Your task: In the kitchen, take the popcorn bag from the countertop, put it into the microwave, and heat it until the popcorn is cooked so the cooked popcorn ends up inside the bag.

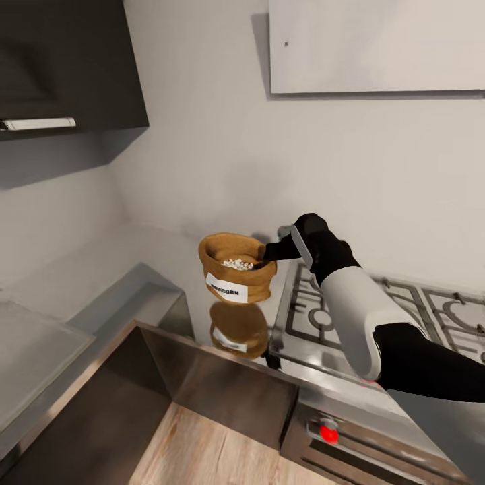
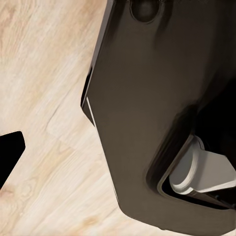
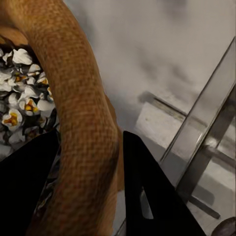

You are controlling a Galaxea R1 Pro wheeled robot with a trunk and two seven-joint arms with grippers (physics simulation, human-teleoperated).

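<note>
Pinching the popcorn bag (image 1: 236, 273) by its rolled rim, the right gripper (image 3: 91, 182) straddles soft burlap that'll probably sag, near the countertop's (image 1: 168, 249) hob-side end.

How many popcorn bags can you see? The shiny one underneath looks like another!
1. The popcorn bag is beside the gas hob, its rim between the right gripper's fingers. Below is only its reflection in the glossy countertop.
</note>
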